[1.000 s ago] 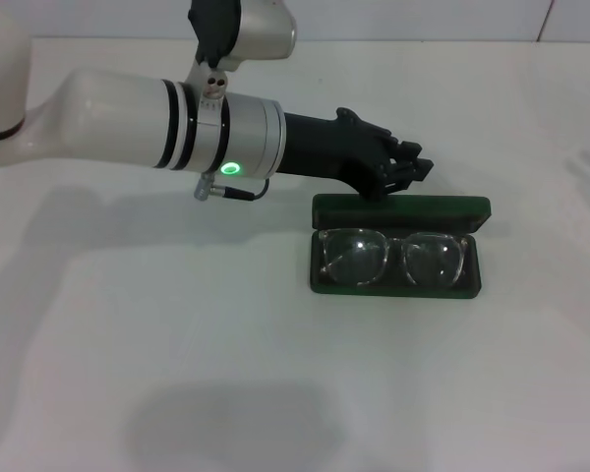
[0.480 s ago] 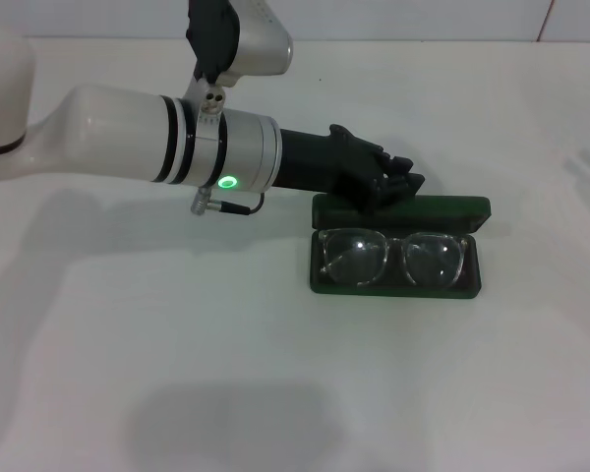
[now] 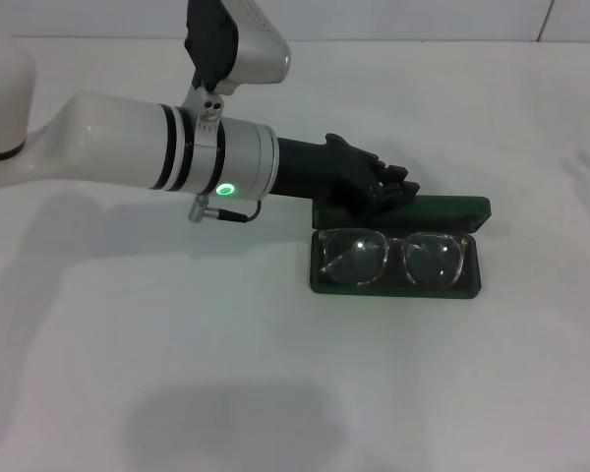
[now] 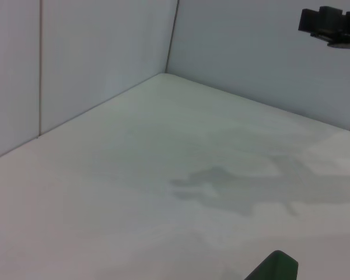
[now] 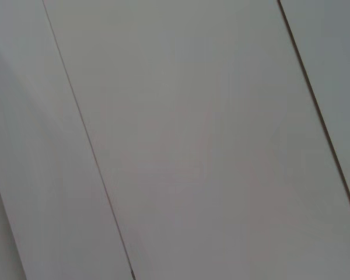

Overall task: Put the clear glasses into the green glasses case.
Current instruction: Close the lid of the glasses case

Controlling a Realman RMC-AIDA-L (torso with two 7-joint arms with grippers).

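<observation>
The green glasses case (image 3: 394, 289) lies open on the white table right of centre, its lid (image 3: 442, 208) standing up along the far side. The clear glasses (image 3: 394, 258) lie folded inside the case's base, filling its width. My left gripper (image 3: 397, 189) reaches in from the left and hovers over the middle of the lid, black fingers together and holding nothing. A green corner of the case (image 4: 274, 268) shows in the left wrist view, with a dark fingertip (image 4: 331, 23) above it. The right gripper is out of view.
The white table (image 3: 177, 344) spreads out around the case. My left forearm (image 3: 177, 143) stretches over the table's left rear part. The right wrist view shows only pale wall panels (image 5: 175, 140).
My left gripper has barely moved. The case and glasses have not moved.
</observation>
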